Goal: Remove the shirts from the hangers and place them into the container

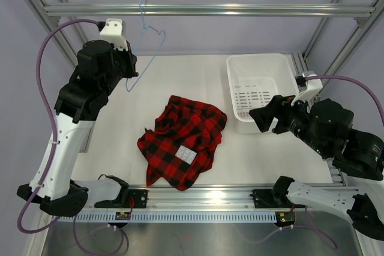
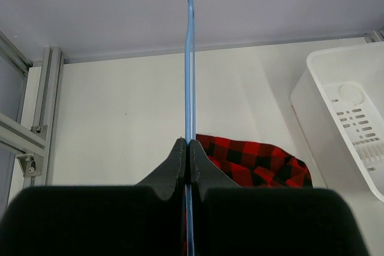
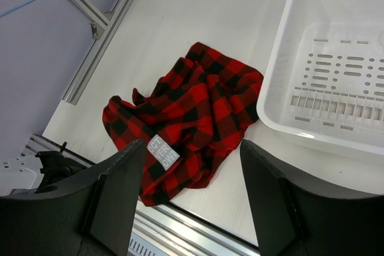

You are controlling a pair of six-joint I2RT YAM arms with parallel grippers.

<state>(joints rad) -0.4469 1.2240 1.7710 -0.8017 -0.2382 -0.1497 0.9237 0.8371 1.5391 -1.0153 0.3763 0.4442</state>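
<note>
One shirt, one hanger, one container and two robot hands make up the scene on this white worktop, and the job looks about half done. At far left, the left hand is raised off the worktop with its fingers pressed together on the light-blue wire hanger, which is bare. The hanger's hooked top reaches up to the grey frame bar at the back, though whether it actually hangs on the bar cannot be told from here. At centre, the red-and-black plaid shirt lies crumpled in a heap on the worktop, free of the hanger and touching neither hand, with its small white label patch facing up. To its right stands the white container, near the shirt but not touching it; the slotted bottom is bare and nothing has gone in. At far right, the right hand hovers with its fingers spread wide apart and nothing between them, just beside the container's near corner and aimed toward the shirt. By this view the shirt is off the hanger; picking it up and dropping it into the container remains, most likely a job for the free right hand.
</note>
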